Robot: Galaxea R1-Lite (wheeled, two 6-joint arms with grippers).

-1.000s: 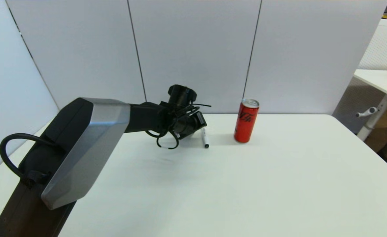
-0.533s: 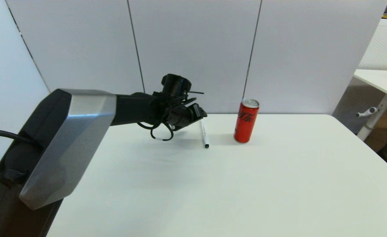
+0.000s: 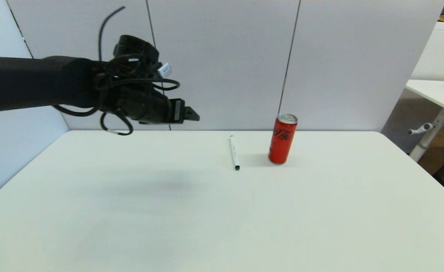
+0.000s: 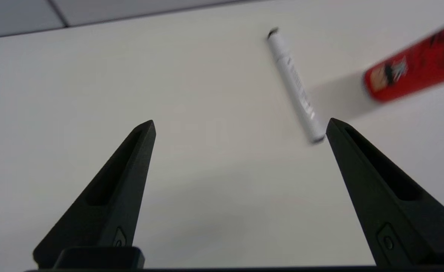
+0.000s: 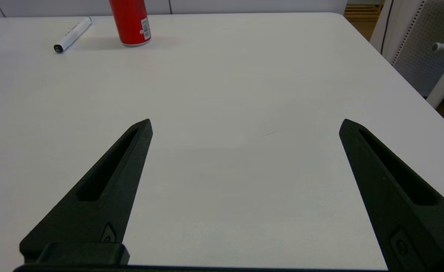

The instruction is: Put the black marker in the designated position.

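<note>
The black marker (image 3: 234, 152) lies flat on the white tabletop (image 3: 222, 219), just beside the red can (image 3: 282, 138) on the can's left, apart from it, its long axis running roughly away from the robot. Nothing touches it.

The left gripper (image 4: 241, 124) hangs in the air above the far left of the tabletop, well apart from the marker, its fingers (image 4: 131, 166) spread wide and holding nothing. The right gripper (image 5: 244, 124) sits low over the near right of the tabletop, its fingers wide apart too and empty — it looks parked.

The marker looks light, stiff and smooth — a round barrel that would likely roll if nudged from the side and could slip out of a loose pinch. The sensible hold is probably across the middle of the barrel, fingers straddling it crosswise, so it stays balanced and does not swing at either tip. A grasp near the can side risks knocking the can.
</note>
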